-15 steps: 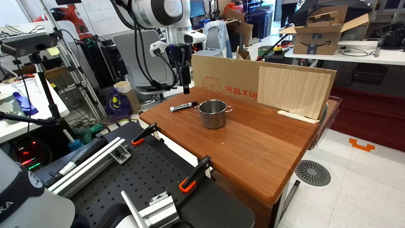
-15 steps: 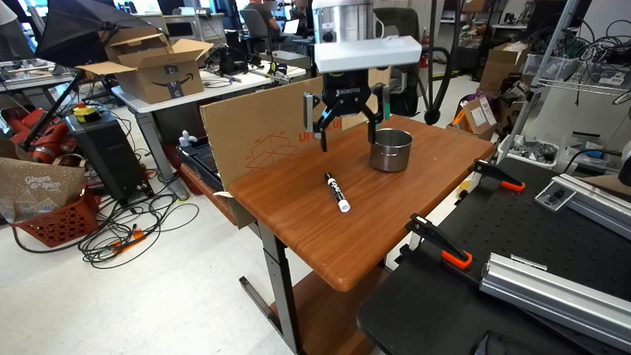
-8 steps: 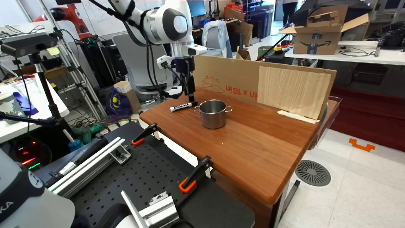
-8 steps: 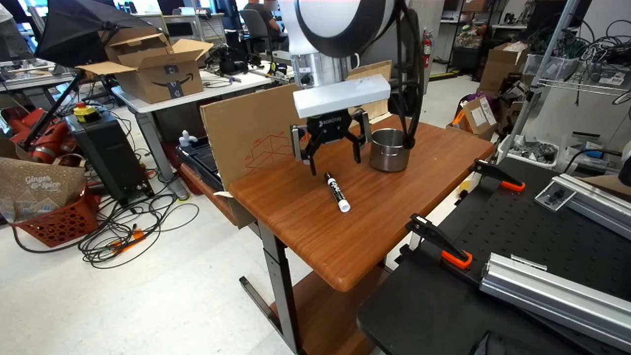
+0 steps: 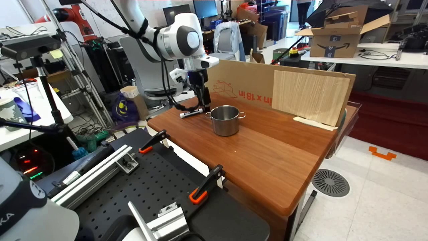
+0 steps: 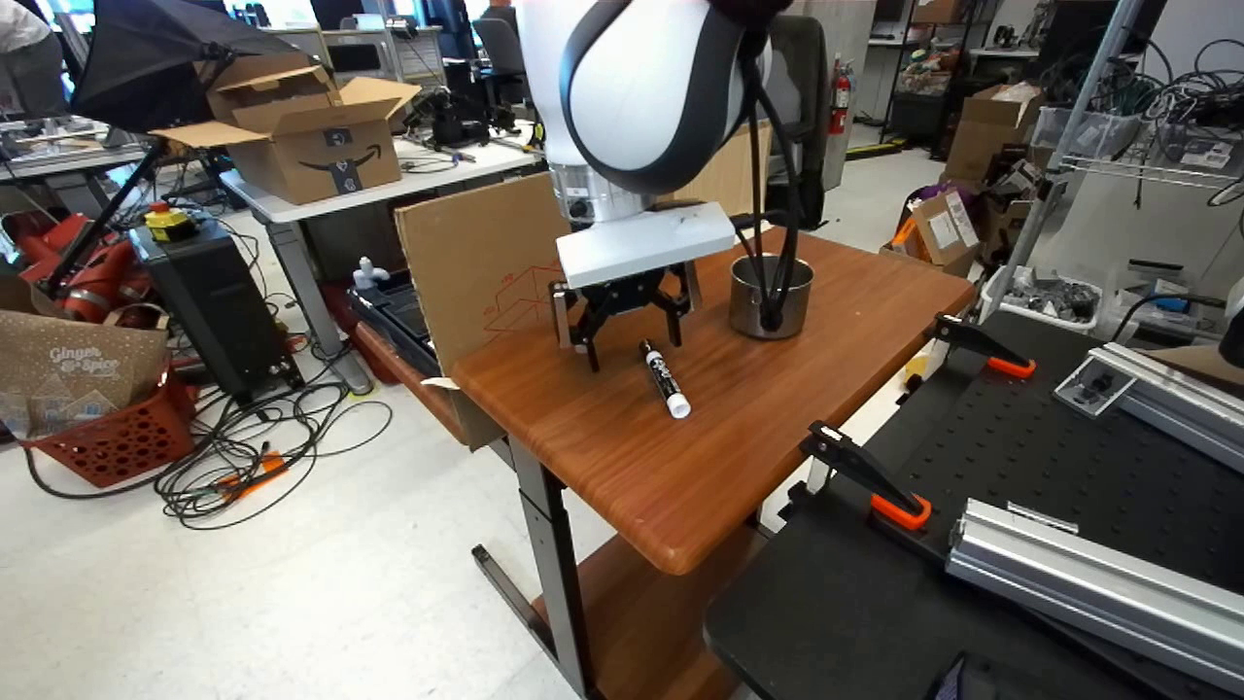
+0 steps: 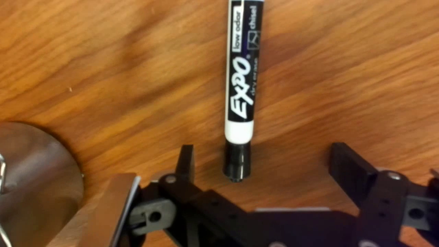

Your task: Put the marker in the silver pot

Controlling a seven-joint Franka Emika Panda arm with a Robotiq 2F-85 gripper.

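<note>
The marker (image 7: 241,79) lies flat on the wooden table, white and black with a black cap; it also shows in both exterior views (image 5: 191,113) (image 6: 665,381). My gripper (image 7: 262,146) is open and empty. In the wrist view the marker's black cap lies between the two fingers, nearer the left one and touching neither. In an exterior view my gripper (image 6: 635,352) is low over the table by the marker's cap end. The silver pot (image 5: 225,124) stands upright beside the marker; its side shows at the left of the wrist view (image 7: 37,185). Arm cables partly cover it in an exterior view (image 6: 746,306).
A cardboard panel (image 5: 240,80) stands upright along the far edge of the table (image 5: 267,160). Black clamps with orange pads (image 6: 865,472) sit at the near edge, beside a black perforated board (image 5: 157,180). Loose cables hang from the arm near the pot.
My gripper has come down towards the table and the marker's cap end, moving away from the pot's side and staying open. The marker and the pot have not moved.
</note>
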